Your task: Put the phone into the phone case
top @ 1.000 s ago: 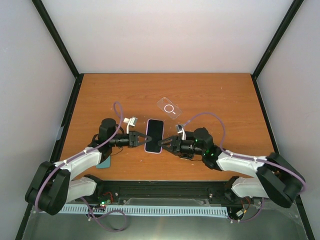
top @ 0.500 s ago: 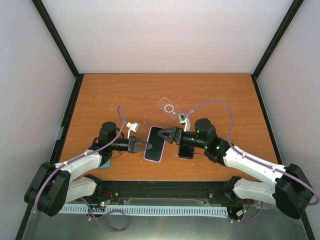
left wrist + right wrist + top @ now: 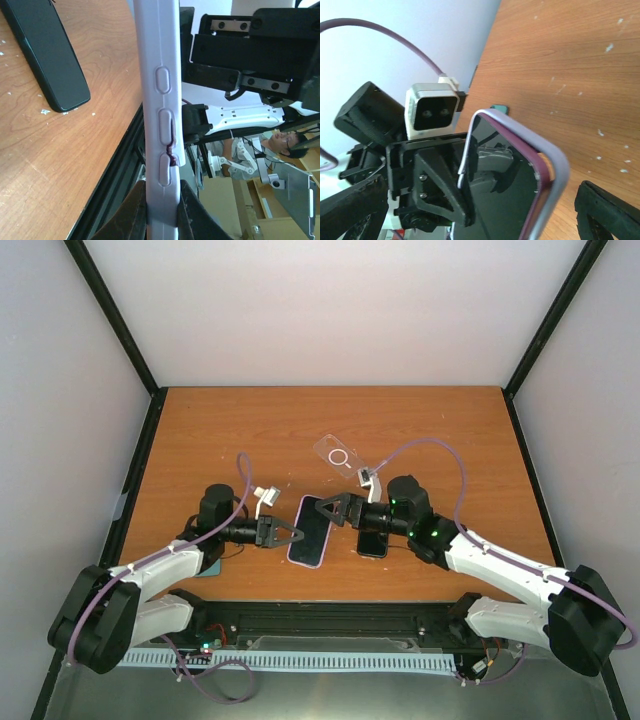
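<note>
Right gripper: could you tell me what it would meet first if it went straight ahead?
Probably the phone in its pale case, directly ahead, held by the left gripper.

Left arm (image 3: 165, 560) and right arm (image 3: 500, 570) have white shells on the long links and black rounded joint housings; a purple cable (image 3: 240, 472) loops off each wrist; green lights (image 3: 435, 532) dot the right arm; left gripper (image 3: 296, 533) and right gripper (image 3: 326, 513) are black and triangular; the left wrist camera (image 3: 431, 112) is silver with two lenses.

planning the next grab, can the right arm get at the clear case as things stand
Probably yes: the right pincer is open, gripping nothing, and the clear case lies uncovered just beyond it.
</note>
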Robot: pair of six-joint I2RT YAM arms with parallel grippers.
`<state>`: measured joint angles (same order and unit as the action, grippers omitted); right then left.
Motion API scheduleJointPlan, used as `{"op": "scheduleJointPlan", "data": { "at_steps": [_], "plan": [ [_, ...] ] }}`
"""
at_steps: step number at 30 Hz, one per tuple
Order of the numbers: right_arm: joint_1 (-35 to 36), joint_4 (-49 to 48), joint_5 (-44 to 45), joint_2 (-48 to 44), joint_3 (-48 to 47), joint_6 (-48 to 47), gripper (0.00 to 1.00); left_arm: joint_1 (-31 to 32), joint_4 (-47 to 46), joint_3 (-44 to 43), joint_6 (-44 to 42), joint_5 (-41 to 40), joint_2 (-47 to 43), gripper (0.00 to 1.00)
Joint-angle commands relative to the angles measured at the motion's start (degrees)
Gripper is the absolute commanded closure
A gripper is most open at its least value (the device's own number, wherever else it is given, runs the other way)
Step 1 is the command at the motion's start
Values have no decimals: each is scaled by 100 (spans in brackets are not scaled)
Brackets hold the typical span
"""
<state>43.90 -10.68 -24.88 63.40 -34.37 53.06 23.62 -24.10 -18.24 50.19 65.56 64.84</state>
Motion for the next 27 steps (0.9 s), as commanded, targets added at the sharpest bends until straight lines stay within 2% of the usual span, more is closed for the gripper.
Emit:
{"op": "scheduleJointPlan", "data": {
  "at_steps": [1, 5, 7, 14, 17, 20, 23, 27],
  "plan": [
    [-40, 324, 320, 6, -60, -122, 0, 47, -123, -302, -281, 382, -127, 100],
    [-41, 218, 205, 44, -10, -114, 1, 47, -126, -303, -272, 395, -158, 100],
    [-48, -72, -72, 94, 61, -73, 4, 47, -196, -294, -231, 437, -185, 100],
    [-71, -1276, -881, 336, 219, 406, 33, 47, -638, -255, 4, 589, -252, 100],
    [-112, -1599, -947, 322, 358, 567, 50, 47, -557, -272, -31, 594, -245, 100],
    [-252, -1910, -887, 182, 639, 705, 76, 47, 75, -391, -359, 320, -218, 100],
    [-475, -2666, -895, -33, 1080, 1006, 96, 47, 1673, -806, -971, -441, -162, 100],
    [-479, -2269, -939, -188, 927, 650, 97, 47, 2034, -930, -999, -613, -119, 100]
  ]
}}
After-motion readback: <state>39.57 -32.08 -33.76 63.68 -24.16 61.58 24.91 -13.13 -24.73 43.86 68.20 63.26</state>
